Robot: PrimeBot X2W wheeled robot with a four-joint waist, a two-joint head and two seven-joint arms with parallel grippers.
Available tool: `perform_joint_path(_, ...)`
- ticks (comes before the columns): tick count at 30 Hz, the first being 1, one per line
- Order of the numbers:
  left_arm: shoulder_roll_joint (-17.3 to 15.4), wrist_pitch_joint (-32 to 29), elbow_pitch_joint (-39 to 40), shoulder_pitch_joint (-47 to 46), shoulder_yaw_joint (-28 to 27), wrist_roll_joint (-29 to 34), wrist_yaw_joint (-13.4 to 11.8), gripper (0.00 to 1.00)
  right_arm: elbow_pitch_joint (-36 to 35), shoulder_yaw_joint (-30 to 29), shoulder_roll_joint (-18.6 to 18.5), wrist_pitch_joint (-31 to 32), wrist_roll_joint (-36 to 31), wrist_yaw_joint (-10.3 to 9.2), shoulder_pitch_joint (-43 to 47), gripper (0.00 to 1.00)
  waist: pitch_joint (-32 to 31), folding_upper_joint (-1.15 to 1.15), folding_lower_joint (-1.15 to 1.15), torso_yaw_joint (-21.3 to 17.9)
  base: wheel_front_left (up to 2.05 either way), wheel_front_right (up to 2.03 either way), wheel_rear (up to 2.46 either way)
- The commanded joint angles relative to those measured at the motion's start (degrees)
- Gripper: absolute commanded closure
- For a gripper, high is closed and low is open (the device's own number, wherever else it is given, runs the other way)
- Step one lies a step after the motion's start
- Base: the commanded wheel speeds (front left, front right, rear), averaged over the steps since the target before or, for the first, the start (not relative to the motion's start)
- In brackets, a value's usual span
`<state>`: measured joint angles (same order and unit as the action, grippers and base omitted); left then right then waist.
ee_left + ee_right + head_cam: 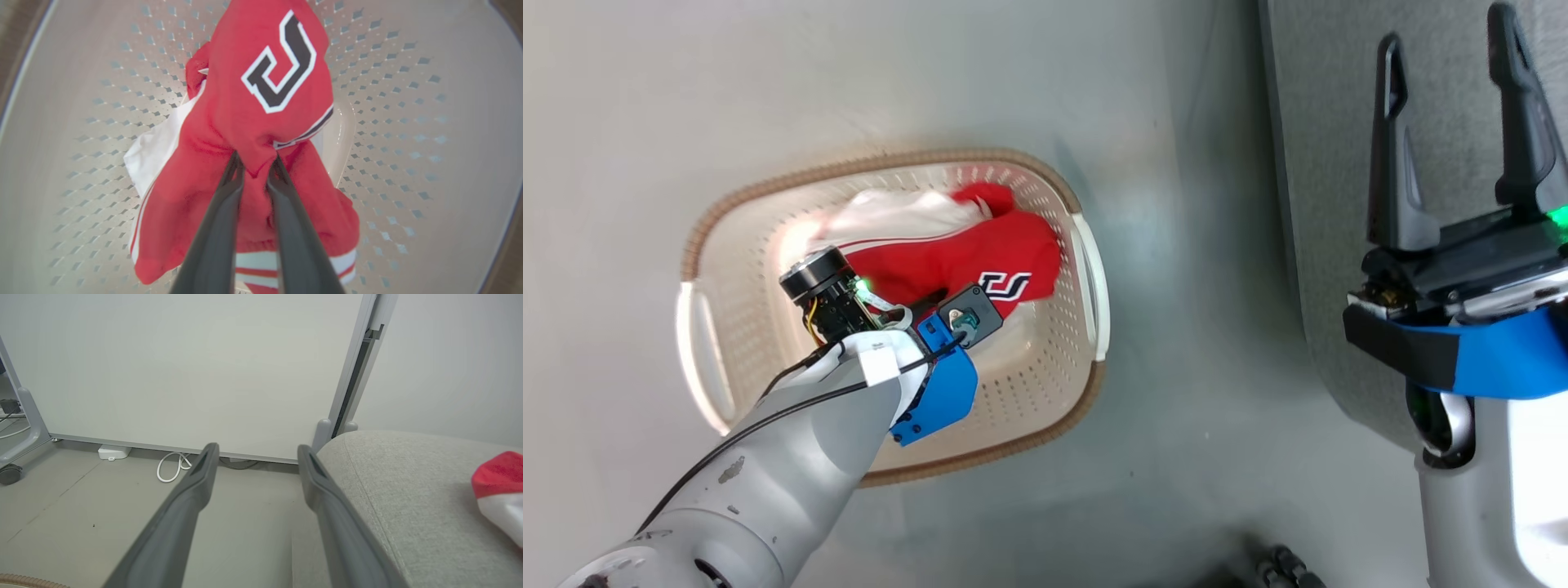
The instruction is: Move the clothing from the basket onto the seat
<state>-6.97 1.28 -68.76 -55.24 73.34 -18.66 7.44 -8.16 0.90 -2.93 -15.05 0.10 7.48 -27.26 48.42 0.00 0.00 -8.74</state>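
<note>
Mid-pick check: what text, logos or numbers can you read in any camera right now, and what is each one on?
"J": one black block letter with a white outline, printed on the red garment in the basket; it could be a folded "U".
Head view: the same print shows two characters, too creased to read.
Basket, seat: no text.

basket (1045, 175): on floor (1176, 327), left of seat (1323, 204) | clothing (964, 253): in basket, far half | left gripper (256, 161): inside basket, fingers pinching a clothing fold | right gripper (1445, 28): at seat's left edge | garment (496, 477): on seat, right of right gripper | cable (171, 467): on floor before panel (204, 375)
</note>
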Motion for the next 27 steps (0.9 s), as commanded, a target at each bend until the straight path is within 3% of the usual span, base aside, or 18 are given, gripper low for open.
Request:
perform_joint_path(1, 0.41, 1.90, 0.02, 0.80, 0.05, -2.15, -0.01, 1.00, 0.86, -0.42, -0.03, -0.19, -0.30, 0.03, 1.53, 0.00, -4.89, 0.00, 0.00, 2.03, 0.00, 0.00, 0.00)
perform_joint_path(16, 2.03, 11.91, 0.67, 6.28, -0.68, -13.10, -0.01, 1.00, 6.78, -0.47, -0.86, -0.19, -0.16, 0.03, 9.52, 0.00, -24.14, 0.00, 0.00, 5.78, 0.00, 0.00, 0.00)
perform_joint_path(27, 1.37, 14.01, 4.24, 7.67, -5.28, -18.58, -0.07, 1.00, 9.68, -1.48, -0.61, -0.19, -0.08, 0.03, 16.58, 0.00, -35.11, 0.00, 0.00, 7.79, 0.00, 0.00, 0.00)
